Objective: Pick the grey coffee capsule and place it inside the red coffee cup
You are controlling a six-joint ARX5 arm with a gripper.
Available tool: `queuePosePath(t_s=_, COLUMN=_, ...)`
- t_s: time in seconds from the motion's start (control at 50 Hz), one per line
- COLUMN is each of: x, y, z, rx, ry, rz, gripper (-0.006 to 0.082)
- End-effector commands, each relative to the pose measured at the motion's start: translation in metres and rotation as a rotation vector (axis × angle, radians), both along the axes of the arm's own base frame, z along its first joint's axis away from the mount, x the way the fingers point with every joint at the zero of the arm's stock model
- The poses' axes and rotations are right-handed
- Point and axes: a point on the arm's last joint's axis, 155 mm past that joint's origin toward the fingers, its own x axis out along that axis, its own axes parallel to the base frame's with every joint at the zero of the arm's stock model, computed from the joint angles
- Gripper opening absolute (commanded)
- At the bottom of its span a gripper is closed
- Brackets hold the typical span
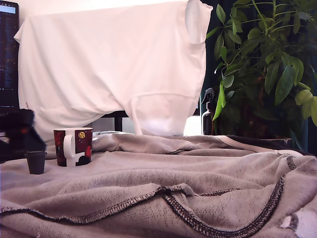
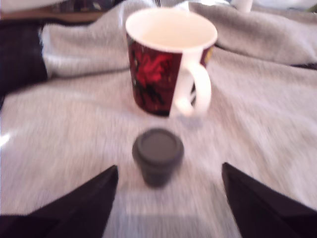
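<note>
The grey coffee capsule (image 1: 35, 162) (image 2: 157, 154) stands upright on the grey blanket, wide rim up. Just beyond it, seen from the wrist, stands the red coffee cup (image 2: 171, 59), empty, its white handle turned toward the camera. In the exterior view the cup (image 1: 73, 146) is close to the right of the capsule. My gripper (image 2: 168, 198) is open, and its two dark fingers (image 2: 84, 203) sit wide apart, short of the capsule and touching nothing. In the exterior view the gripper (image 1: 27, 139) is a dark blurred shape at the far left, above and behind the capsule.
A rumpled grey blanket (image 1: 173, 188) with dark stitched edges covers the surface. Behind it hangs a white cloth (image 1: 114, 59). A dark spray bottle (image 1: 208, 114) and a leafy plant (image 1: 267, 64) stand at the back right, and a monitor (image 1: 7, 54) is at the far left.
</note>
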Motion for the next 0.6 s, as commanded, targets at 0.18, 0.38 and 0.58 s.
queuePosePath(t_s=0.18, x=0.020, y=-0.002, z=-0.026, rx=0.033, ry=0.058, rz=-0.004, gripper=0.0756)
queuePosePath(t_s=0.38, x=0.037, y=-0.002, z=-0.023, rx=0.080, ry=0.034, rz=-0.011, gripper=0.0664)
queuePosePath(t_s=0.58, x=0.042, y=-0.004, z=-0.018, rx=0.079, ry=0.022, rz=-0.017, gripper=0.0070)
